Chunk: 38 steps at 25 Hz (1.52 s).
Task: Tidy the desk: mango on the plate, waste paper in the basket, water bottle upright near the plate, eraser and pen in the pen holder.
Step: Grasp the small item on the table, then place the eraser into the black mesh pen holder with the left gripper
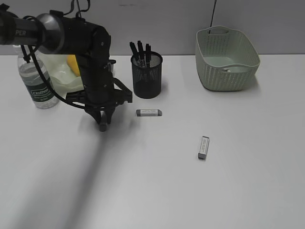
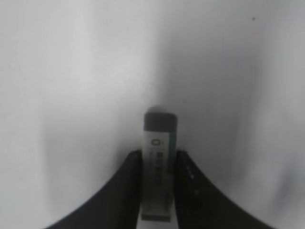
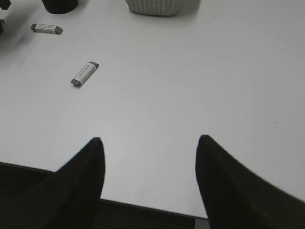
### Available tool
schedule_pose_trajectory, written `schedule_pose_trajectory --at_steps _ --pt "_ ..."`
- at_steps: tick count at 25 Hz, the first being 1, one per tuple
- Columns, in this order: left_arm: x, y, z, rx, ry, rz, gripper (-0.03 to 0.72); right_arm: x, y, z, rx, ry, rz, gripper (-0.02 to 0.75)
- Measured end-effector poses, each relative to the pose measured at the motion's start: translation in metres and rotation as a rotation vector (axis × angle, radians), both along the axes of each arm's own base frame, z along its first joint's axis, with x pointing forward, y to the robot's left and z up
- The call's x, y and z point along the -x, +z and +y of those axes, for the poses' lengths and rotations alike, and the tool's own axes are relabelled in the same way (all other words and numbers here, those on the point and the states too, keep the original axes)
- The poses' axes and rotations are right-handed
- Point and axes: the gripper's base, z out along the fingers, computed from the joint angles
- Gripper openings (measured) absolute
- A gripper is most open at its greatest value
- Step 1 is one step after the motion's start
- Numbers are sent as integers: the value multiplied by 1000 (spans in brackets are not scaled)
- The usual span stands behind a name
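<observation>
Between the two black fingers of the left tool [image 2: 157, 191], in the left wrist view, stands a small grey-capped eraser in a white paper sleeve with a green stripe [image 2: 160, 162], and the fingers sit against its long sides, so the left tool is clenched on this eraser right at the white surface [image 2: 71, 71]. In the exterior view the same tool [image 1: 103, 125] points straight down to the left and in front of the black wire-mesh pen holder with dark pens in it [image 1: 147, 76], and the eraser's dark end shows there below the fingers. To do this step well, I judge the grip should be firm before any lift, because the sleeve looks slippery and the eraser is narrow; the lift should go straight up, high enough to clear the holder's rim and the pen tips, then release over a free gap inside. Two more grey sleeved erasers lie loose: one [image 1: 149, 112] just in front of the holder, another [image 1: 203, 147] well apart toward the middle. The clear water bottle with a dark green label [image 1: 37, 76] stands upright near the pale green wavy-rimmed plate [image 1: 59, 78], which carries the yellow mango [image 1: 72, 64]. The pale grey-green woven-look basket [image 1: 228, 59] stands at the far right. The right tool [image 3: 148, 157] hangs released, holding nothing.
</observation>
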Motion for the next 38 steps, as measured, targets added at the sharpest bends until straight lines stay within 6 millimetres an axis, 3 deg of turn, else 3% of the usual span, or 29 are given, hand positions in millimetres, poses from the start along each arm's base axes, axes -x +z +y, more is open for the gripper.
schedule_pose_trajectory --at_steps 9,12,18,23,26,32,38 --pt "1 1 1 -26 -9 11 166 0 0 0 0 0 0 483" --pt "2 10 2 -23 -12 -1 165 0 0 0 0 0 0 483" --pt "2 61 2 50 -20 -131 164 0 0 0 0 0 0 483" --pt "-6 118 -4 186 -31 -371 164 0 0 0 0 0 0 483" --pt "-15 136 -12 267 -46 -507 164 0 0 0 0 0 0 483" --pt "-20 146 -36 355 -126 -695 164 0 0 0 0 0 0 483" --pt "-28 131 -47 374 -160 -752 166 0 0 0 0 0 0 483"
